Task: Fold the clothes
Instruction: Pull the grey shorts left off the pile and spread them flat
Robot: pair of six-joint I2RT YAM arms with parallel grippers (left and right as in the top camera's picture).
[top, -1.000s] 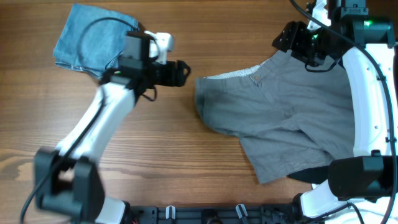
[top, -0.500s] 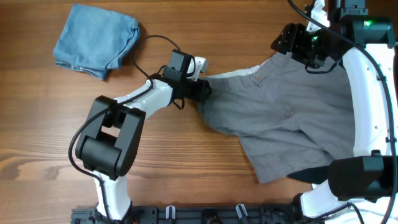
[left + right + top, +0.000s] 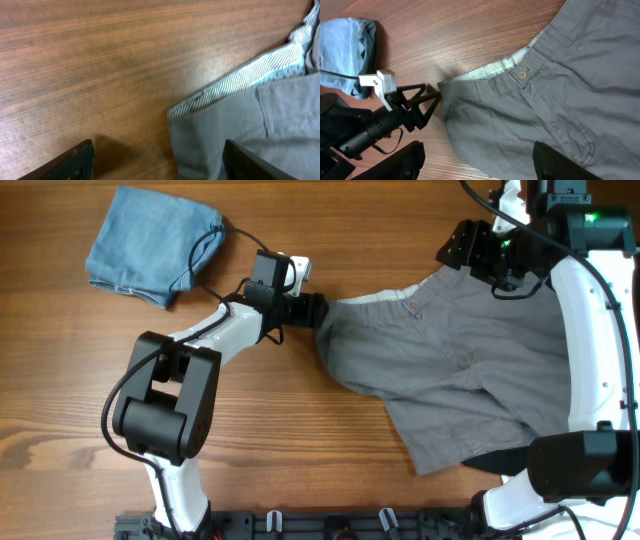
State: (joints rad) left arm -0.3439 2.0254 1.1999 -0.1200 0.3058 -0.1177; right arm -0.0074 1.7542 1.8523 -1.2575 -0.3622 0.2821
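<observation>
Plainly, the grey shorts (image 3: 450,370) are light, limp woven cotton that should sag from any pinch point rather than hold a shape. They lie spread and slightly rumpled on the right half of the wooden table (image 3: 300,470), waistband toward the far edge. The doubled waistband, with its pale striped lining (image 3: 250,75) and small button (image 3: 522,75), looks the thickest and firmest part, so its ends seem the best places to grip. The left gripper (image 3: 312,310) sits at the waistband's left corner (image 3: 186,106), fingers spread with the corner between them, nothing pinched. The right gripper (image 3: 485,252) hovers by the other end, fingers likewise apart. A folded light-blue garment (image 3: 150,245) rests well apart at the far left.
</observation>
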